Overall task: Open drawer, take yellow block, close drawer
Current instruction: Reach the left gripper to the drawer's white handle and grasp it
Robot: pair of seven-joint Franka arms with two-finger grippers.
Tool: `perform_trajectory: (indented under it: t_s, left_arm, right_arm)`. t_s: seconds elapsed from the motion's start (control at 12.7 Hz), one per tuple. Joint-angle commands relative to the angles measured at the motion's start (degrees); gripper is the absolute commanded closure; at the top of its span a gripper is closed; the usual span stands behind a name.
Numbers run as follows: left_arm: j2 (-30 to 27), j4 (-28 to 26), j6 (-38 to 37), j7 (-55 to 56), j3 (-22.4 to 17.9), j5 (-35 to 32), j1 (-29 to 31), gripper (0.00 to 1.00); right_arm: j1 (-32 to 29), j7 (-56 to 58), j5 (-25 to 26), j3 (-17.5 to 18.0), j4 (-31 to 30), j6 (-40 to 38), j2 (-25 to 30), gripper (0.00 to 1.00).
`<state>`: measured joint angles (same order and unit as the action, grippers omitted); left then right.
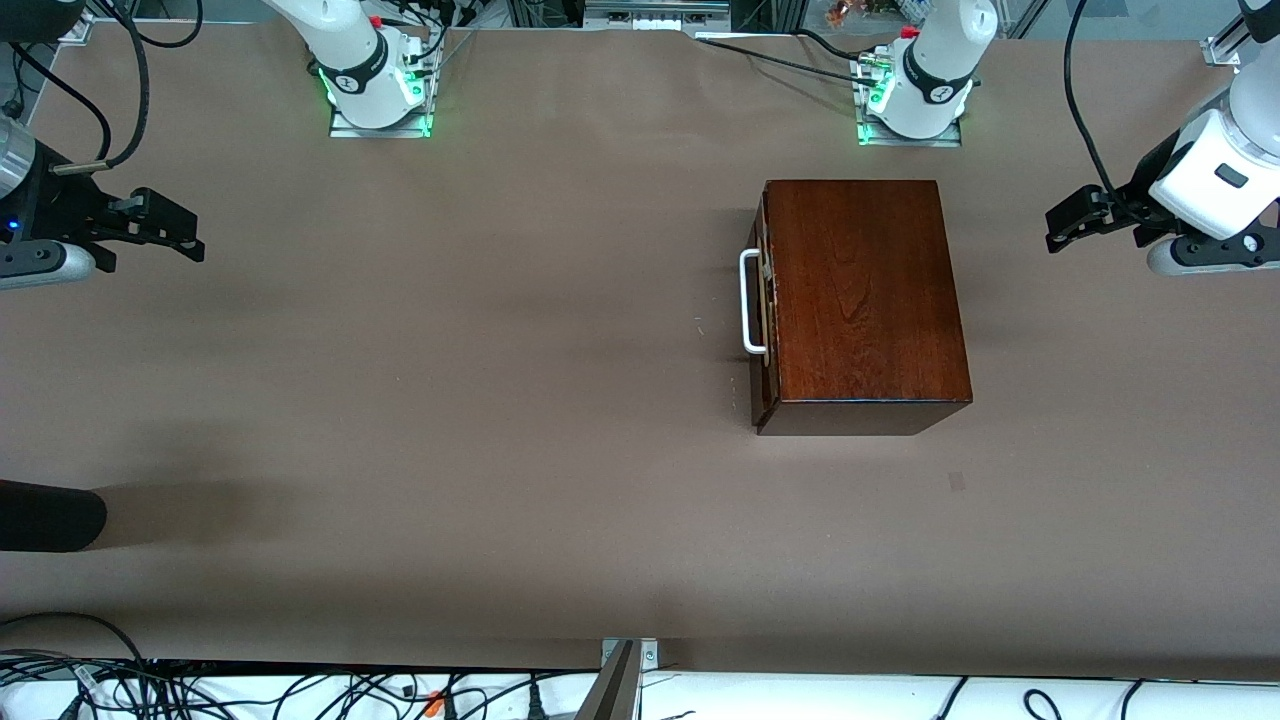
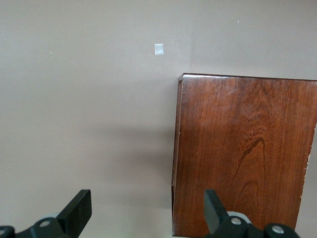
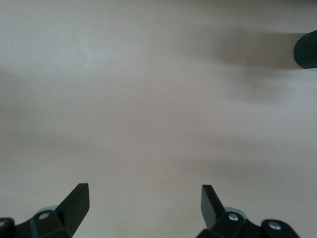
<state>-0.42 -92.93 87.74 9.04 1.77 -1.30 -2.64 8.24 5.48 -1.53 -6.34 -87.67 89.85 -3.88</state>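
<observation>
The dark reddish-brown wooden box [image 1: 868, 295] stands on the table in front of the left arm's base. Its drawer [image 1: 764, 300] is shut, and the front with the white bar handle [image 1: 748, 302] faces the right arm's end of the table. The yellow block is hidden. My left gripper [image 1: 1066, 224] hangs open and empty in the air at the left arm's end of the table, beside the box. In the left wrist view the gripper [image 2: 147, 210] looks down on the box top [image 2: 242, 153]. My right gripper [image 1: 183, 236] [image 3: 144, 203] waits open and empty over bare table at the right arm's end.
A black rounded object [image 1: 50, 518] [image 3: 306, 49] pokes in at the right arm's end, nearer the front camera. A small pale square mark [image 1: 957, 481] [image 2: 159, 49] lies on the table near the box. Cables [image 1: 300, 690] run along the near edge.
</observation>
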Motion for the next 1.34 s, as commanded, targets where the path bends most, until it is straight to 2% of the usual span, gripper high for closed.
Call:
perform_trajectory:
  t_s: [0.0,0.31,0.55,0.79,1.1,1.26]
  left_arm:
    - [0.7,1.8,-1.3,0.3,0.0,1.2,0.3,0.0]
    - [2.0,1.8,-1.6,0.6,0.1,1.3,-0.1,0.0]
    - [2.8,2.0,-3.3,1.1,-0.2,7.8,0.5,0.0]
    - [3.8,3.8,-3.4,0.5,0.3,7.5,-1.2,0.0]
    - [9.4,4.2,-2.7,0.0,2.3,7.2,-8.5,0.0]
    - [13.9,7.9,-1.9,5.4,2.3,7.0,-13.9,0.0]
  right_arm:
    - [-0.6,-0.6,-0.1,0.3,0.7,-0.1,-0.3,0.0]
    - [-0.6,-0.6,-0.1,0.3,0.8,-0.1,-0.3,0.0]
    - [-0.6,-0.5,-0.1,0.3,0.8,-0.1,-0.3,0.0]
    - [-0.6,-0.6,-0.1,0.3,0.8,-0.1,-0.3,0.0]
    - [-0.7,-0.5,-0.1,0.3,0.8,-0.1,-0.3,0.0]
    - [-0.7,-0.5,-0.1,0.3,0.8,-0.1,-0.3,0.0]
